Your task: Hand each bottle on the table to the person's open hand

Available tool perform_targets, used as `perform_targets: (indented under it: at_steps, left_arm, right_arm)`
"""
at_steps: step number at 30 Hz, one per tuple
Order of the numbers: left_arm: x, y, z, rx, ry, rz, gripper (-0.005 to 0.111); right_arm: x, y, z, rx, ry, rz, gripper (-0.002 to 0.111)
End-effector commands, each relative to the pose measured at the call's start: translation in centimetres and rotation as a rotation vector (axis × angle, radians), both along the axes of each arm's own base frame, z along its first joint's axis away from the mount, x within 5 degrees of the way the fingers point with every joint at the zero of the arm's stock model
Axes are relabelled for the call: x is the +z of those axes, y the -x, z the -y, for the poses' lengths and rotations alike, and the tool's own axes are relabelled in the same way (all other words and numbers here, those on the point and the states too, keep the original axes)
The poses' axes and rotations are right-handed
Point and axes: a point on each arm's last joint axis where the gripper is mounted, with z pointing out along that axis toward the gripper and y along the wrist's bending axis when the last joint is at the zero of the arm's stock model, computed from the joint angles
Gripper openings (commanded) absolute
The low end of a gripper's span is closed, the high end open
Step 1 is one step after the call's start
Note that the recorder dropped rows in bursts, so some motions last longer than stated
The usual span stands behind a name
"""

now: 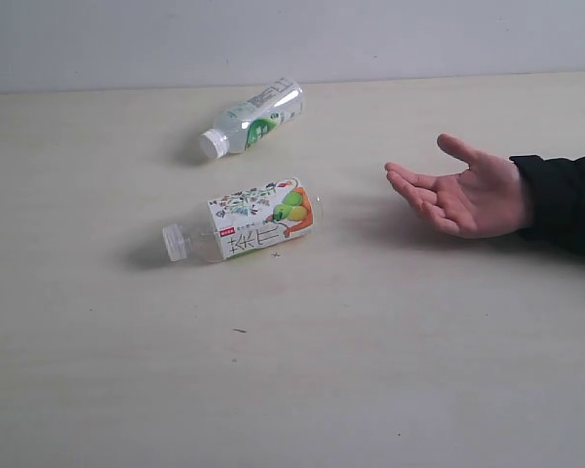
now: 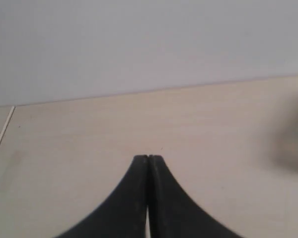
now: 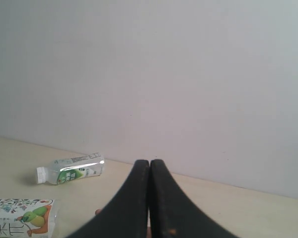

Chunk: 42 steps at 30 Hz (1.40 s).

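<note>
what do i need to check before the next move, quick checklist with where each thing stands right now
1. Person's hand open and empty: ok.
2. Fruit-label bottle lying free on the table: ok.
3. Green-label bottle apart from it, unobstructed: ok.
4. Left jaws open for a grasp: not ok, shut.
5. Right jaws open for a grasp: not ok, shut.
6. Arms clear of the hand: ok, neither arm shows in the exterior view.

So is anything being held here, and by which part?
Nothing is held. The left gripper and right gripper are shut empty, the person's hand is open and bare, and the fruit-label bottle and green-label bottle lie on the table.
</note>
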Motion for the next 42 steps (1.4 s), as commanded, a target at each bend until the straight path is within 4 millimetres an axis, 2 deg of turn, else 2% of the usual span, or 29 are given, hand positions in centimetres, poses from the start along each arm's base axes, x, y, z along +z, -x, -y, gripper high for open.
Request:
perform_targets:
  at_steps: [1,6,10,13,16,22,26,29,33,35,38,42]
  left_arm:
    - [-0.2,-3.7,1.4,-0.068,-0.129,-0.223,0.000]
    - [-0.8,-7.3,3.5,-0.241,-0.104,-0.418,0.000]
    - [-0.5,-9.3,5.2,-0.429,-0.022,-0.480,0.000]
    - [-0.8,-10.1,6.8,-0.604,0.051,-0.503,0.000]
    - [-1.1,-10.5,7.5,-0.701,0.069,-0.472,0.000]
    - [-0.7,-10.8,8.4,-0.704,0.174,-0.418,0.000]
    - [-1.0,-10.7,9.1,-0.706,0.149,-0.435,0.000]
    - [-1.6,-11.0,9.8,-0.701,0.090,-0.445,0.012]
    - [-1.8,-11.5,11.4,-0.712,0.051,-0.385,0.044]
    - [-1.4,-12.1,11.9,-0.701,0.026,-0.304,0.054]
    - [-0.8,-12.6,12.5,-0.684,0.038,-0.208,0.057]
    - [-0.9,-12.7,12.7,-0.679,0.070,-0.205,0.057]
  right_arm:
    - [-0.1,0.0,0.0,-0.004,-0.004,0.004,0.000]
    - [-0.1,0.0,0.0,-0.005,-0.002,0.005,0.000]
    - [-0.1,0.0,0.0,-0.005,-0.002,0.005,0.000]
    - [-0.1,0.0,0.0,-0.005,-0.002,0.005,0.000]
    - [-0.1,0.0,0.0,-0.005,-0.002,0.005,0.000]
    - [-0.1,0.0,0.0,-0.003,-0.006,0.003,0.000]
    - [-0.1,0.0,0.0,-0.004,-0.004,0.004,0.000]
    - [-0.1,0.0,0.0,-0.004,-0.007,0.003,0.000]
    - [-0.1,0.0,0.0,-0.004,-0.007,0.003,0.000]
    - [-0.1,0.0,0.0,-0.004,-0.007,0.003,0.000]
    - [-0.1,0.0,0.0,-0.004,-0.004,0.004,0.000]
    - [-0.1,0.0,0.0,-0.004,-0.004,0.004,0.000]
